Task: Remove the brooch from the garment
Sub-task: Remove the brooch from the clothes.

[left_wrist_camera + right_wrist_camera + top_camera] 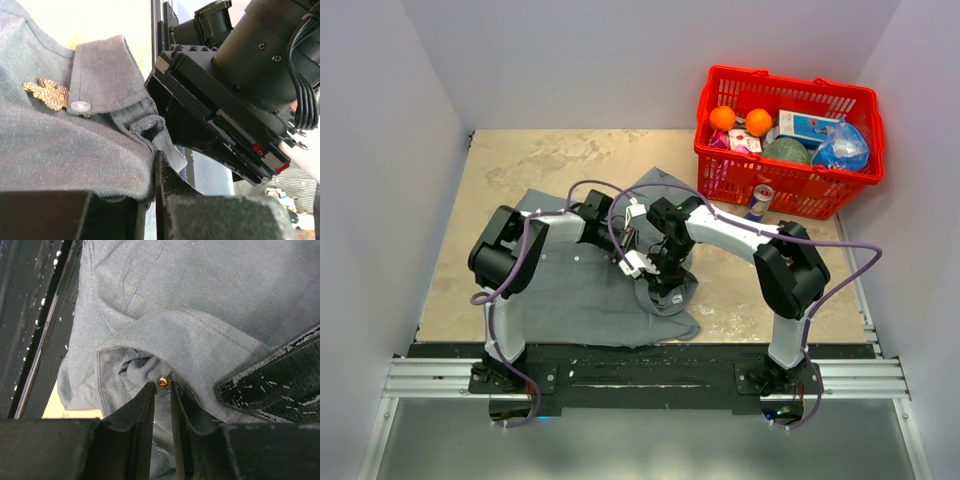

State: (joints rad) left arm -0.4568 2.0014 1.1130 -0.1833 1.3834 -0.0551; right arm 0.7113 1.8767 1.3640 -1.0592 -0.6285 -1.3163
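Observation:
The grey shirt [570, 290] lies on the table with its collar [100, 75] bunched up between the arms. The gold brooch [47, 92] sits on the shirt front beside the collar, next to a white button [80, 106]. My left gripper [152, 167] is shut on a fold of the shirt's placket and shows in the top view [628, 245]. My right gripper [163, 389] is closed to a narrow gap on the brooch's small gold back clasp [164, 383] under the cloth. It shows in the top view [662, 272] and looms close in the left wrist view [225, 100].
A red basket [790, 185] with oranges, boxes and bags stands at the back right, and a can [758, 203] stands in front of it. The black rail [640, 365] runs along the near edge. Grey walls close in the sides.

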